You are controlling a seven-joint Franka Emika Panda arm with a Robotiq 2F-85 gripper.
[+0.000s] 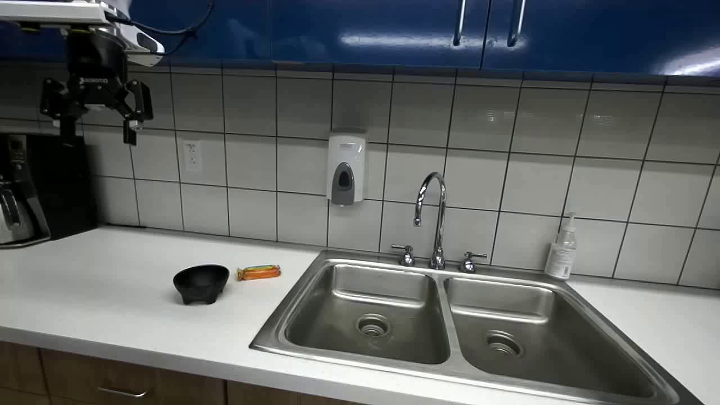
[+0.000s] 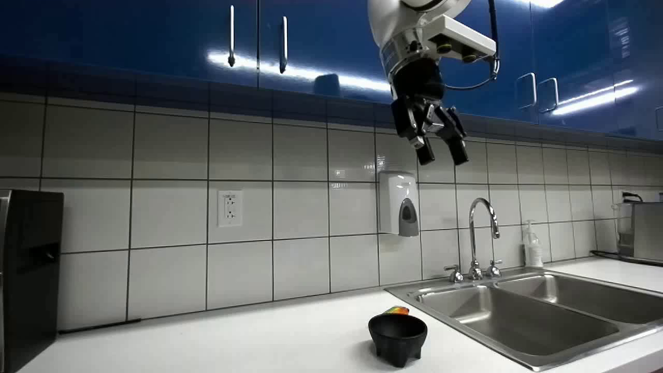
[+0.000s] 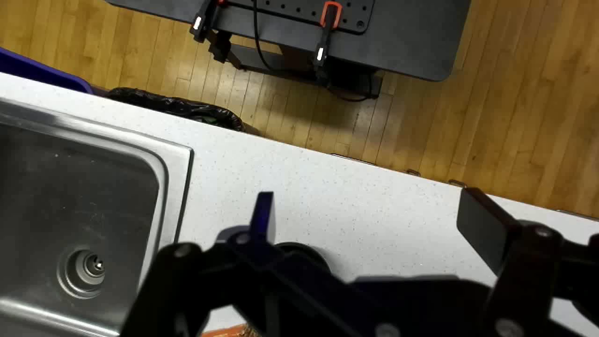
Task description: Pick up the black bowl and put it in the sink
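One round, footed, matte-black bowl (image 1: 201, 285), likely light, stiff and hardly slippery, best pinched at its rim; one black two-fingered pincer (image 1: 99, 136), spread wide, holding nothing.

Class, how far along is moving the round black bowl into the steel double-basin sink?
Done: nothing yet; the round black footed bowl stands on the white countertop, outside the stainless steel double-basin sink.
In hand: nothing; the black two-fingered gripper hangs open and empty above the countertop.
Left: everything, from grasping the bowl to setting it in the sink.
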